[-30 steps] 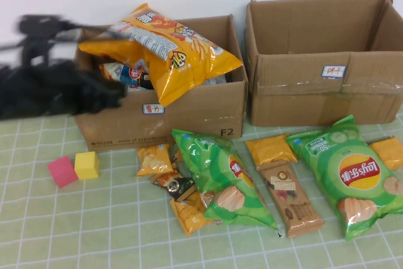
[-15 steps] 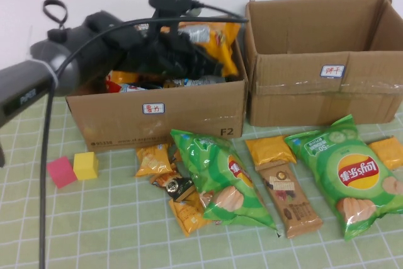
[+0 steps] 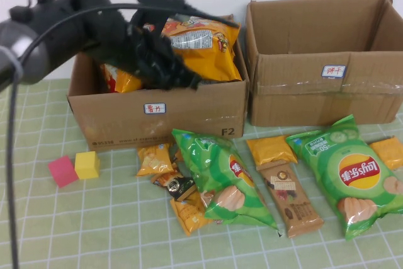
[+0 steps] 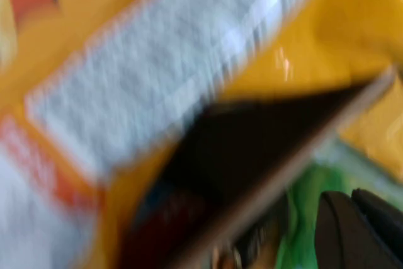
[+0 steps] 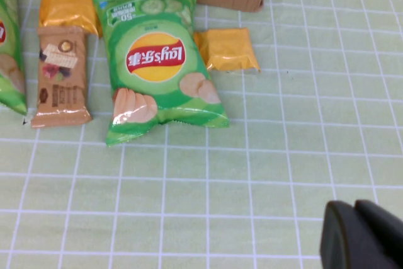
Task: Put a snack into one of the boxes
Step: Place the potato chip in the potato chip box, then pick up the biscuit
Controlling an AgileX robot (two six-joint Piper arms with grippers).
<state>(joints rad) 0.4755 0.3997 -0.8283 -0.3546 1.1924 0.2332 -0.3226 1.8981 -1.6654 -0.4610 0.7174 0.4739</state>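
A large orange chip bag (image 3: 201,48) lies in the left cardboard box (image 3: 189,114), tilted against its back right corner. My left gripper (image 3: 182,80) hangs over that box's front edge, just in front of the bag. In the left wrist view the bag (image 4: 157,74) fills the picture, and the left gripper (image 4: 352,231) is shut with nothing between its fingers. The right box (image 3: 315,99) stands open beside it. My right gripper (image 5: 356,237) is shut and empty above bare tablecloth; it does not show in the high view.
Two green Lay's bags (image 3: 220,177) (image 3: 352,174), a brown bar (image 3: 289,200) and small orange packets (image 3: 271,149) lie in front of the boxes. A pink cube (image 3: 62,171) and a yellow cube (image 3: 87,165) sit at the front left.
My left arm swung in over the left box from the left. The orange bag, first perched across the box's top, now sits lower in the box towards its right side.
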